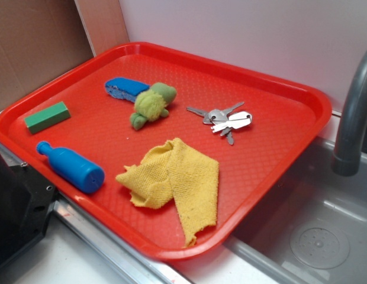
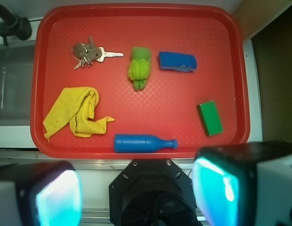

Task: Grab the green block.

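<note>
Near the tray's [image 2: 136, 9] right-hand edge in the wrist view lies the green block [image 2: 210, 117], flat and untouched, well apart from the blue bottle [image 2: 142, 143]. Nothing of the grab looks done: the tool [image 2: 136, 193] hangs high off the tray's near edge, jaws spread wide, empty. The block's long axis runs roughly along that edge, slightly slanted.

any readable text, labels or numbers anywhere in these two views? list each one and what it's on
None readable.
Keys: any stamped marks are too small and blurred to read.
Green block, blue bottle, blue sponge, plush toy, yellow cloth, red tray: no print visible.
Gripper: no lettering shows in the wrist view.
</note>
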You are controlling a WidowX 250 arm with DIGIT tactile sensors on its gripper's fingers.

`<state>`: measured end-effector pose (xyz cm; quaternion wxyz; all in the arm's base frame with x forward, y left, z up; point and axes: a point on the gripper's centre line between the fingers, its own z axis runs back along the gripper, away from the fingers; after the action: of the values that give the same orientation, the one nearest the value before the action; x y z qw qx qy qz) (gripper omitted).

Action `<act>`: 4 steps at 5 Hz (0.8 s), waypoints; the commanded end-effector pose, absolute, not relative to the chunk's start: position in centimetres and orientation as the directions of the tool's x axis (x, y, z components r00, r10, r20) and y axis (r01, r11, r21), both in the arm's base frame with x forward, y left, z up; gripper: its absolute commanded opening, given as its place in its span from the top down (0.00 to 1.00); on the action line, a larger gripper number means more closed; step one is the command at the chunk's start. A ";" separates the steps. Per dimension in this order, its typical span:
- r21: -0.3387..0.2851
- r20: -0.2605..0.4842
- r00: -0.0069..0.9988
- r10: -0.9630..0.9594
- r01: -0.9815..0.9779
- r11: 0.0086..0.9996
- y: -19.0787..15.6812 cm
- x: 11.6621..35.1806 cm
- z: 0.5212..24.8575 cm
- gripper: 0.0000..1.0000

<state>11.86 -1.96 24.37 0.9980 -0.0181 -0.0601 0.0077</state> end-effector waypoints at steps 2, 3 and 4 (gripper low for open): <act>0.065 0.112 0.992 -0.056 0.049 0.997 1.1 14.6 19.4 0.00; 0.092 0.117 0.981 -0.157 0.147 0.985 2.8 16.5 16.4 0.00; 0.076 0.106 0.977 -0.187 0.180 0.981 5.5 16.8 13.5 0.00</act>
<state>16.43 5.53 12.85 0.9942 0.0319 -0.0449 -0.0928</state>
